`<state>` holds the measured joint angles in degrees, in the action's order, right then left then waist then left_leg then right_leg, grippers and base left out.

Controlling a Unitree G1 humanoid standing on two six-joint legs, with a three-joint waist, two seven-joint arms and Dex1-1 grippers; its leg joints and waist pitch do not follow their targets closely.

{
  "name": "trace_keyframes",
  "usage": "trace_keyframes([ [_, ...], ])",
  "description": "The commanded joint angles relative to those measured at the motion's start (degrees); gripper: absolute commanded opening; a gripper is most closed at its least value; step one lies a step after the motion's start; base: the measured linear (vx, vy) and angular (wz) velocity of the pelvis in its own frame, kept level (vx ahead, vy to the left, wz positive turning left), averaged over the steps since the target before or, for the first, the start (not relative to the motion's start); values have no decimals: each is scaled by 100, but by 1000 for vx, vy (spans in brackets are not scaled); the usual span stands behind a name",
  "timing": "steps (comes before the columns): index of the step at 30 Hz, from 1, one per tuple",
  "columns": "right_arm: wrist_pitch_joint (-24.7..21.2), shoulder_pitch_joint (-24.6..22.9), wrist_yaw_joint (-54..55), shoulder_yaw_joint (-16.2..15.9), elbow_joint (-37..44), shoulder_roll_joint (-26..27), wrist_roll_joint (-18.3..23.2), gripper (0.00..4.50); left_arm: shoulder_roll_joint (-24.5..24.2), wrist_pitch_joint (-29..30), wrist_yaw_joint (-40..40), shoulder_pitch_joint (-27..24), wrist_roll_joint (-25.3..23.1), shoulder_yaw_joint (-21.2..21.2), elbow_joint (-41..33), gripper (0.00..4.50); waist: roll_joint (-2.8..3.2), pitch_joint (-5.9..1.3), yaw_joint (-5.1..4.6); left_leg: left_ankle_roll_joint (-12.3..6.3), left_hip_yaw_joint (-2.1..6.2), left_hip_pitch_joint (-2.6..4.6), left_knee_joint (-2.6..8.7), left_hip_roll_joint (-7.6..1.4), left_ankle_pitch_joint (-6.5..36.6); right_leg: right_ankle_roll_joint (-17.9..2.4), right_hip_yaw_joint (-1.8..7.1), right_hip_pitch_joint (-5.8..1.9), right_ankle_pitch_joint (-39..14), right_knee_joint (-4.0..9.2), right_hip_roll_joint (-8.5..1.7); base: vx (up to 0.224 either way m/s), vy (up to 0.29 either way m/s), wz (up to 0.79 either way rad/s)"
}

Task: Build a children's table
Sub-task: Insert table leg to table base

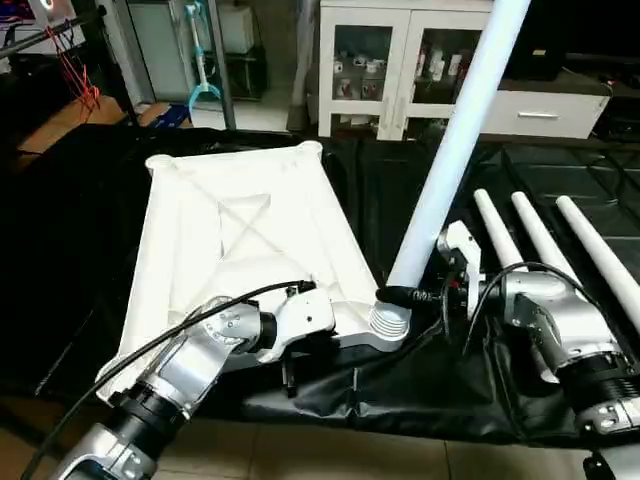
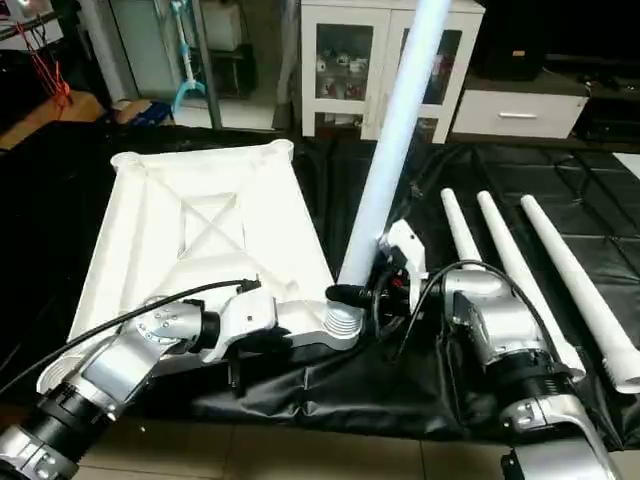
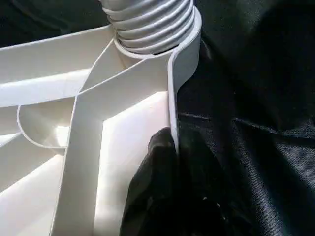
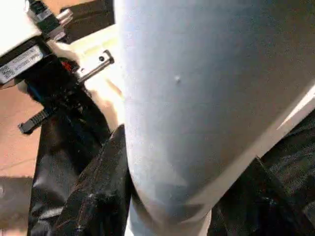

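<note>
White leg (image 1: 455, 150) stands clamped between right gripper (image 1: 400, 296) fingers; left gripper (image 3: 172, 147) seemingly pinches tabletop (image 1: 240, 230) rim.

The upper end of the leg (image 1: 455, 150) gripped between the right fingers (image 4: 98, 196) is cut off by the picture's edge. The tabletop (image 1: 240, 230) rim beside the left fingers (image 3: 162, 187) is partly hidden by the forearm.

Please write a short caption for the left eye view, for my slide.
Right gripper holds a leg in the tabletop's corner socket; left gripper clamps the rim.
</note>
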<state>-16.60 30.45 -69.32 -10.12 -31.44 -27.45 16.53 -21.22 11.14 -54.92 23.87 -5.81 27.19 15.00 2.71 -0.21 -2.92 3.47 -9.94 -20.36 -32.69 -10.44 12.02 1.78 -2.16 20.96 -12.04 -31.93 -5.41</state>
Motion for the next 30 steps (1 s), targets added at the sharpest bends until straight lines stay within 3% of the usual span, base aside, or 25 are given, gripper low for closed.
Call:
trace_keyframes([
  [1,-127,-349,141,-523,-460,-313,-933,186,-54,-15,-129,24,-71,76,39,0,25,-3,-22,207,157,51,572,-268,3388,-915,131,126,-2558,500,-227,0,0,0],
  [2,-59,-305,52,-650,-361,-359,-1009,186,-50,-11,-126,24,-69,79,39,0,6,-6,-19,188,150,38,572,-271,3317,-939,133,115,-2492,495,-228,0,0,0],
  [5,17,-274,-84,-830,-209,-421,-1114,186,-49,1,-121,16,-66,85,28,0,21,-8,9,164,133,22,578,-282,3085,-1047,136,84,-2169,457,-222,0,0,0],
  [9,-124,-274,-399,-1078,87,-472,-1074,186,-41,12,-108,-3,-63,83,19,0,-2,-31,35,62,100,9,560,-281,2743,-1177,143,36,-1791,423,-219,0,0,0],
  [16,-231,-382,-662,-1290,367,-520,-1040,186,-47,20,-118,-13,-57,69,-1,0,0,-46,112,-85,68,-13,542,-286,2193,-1290,143,-36,-1507,394,-230,0,0,0],
  [21,-316,-439,-828,-1404,799,-621,-993,186,-61,24,-117,-7,-46,70,-10,0,8,-85,192,-213,37,-18,499,-288,1563,-1442,133,-93,-773,318,-218,0,0,0],
  [24,-137,-425,-655,-1343,852,-553,-1027,186,-57,27,-117,-12,-48,67,-18,0,10,-74,203,-235,25,-15,498,-291,1570,-1472,132,-94,-851,321,-228,0,0,0],
  [27,8,-401,-396,-1208,1019,-439,-967,186,-55,35,-116,-18,-43,67,-27,0,15,-59,188,-131,31,-7,520,-290,1820,-1382,137,-80,-1249,350,-228,0,0,0],
  [30,94,-412,-303,-1170,1117,-431,-987,186,-57,39,-117,-14,-35,71,-28,0,12,-63,173,-79,34,15,519,-293,1911,-1331,142,-63,-1317,361,-223,0,0,0],
])
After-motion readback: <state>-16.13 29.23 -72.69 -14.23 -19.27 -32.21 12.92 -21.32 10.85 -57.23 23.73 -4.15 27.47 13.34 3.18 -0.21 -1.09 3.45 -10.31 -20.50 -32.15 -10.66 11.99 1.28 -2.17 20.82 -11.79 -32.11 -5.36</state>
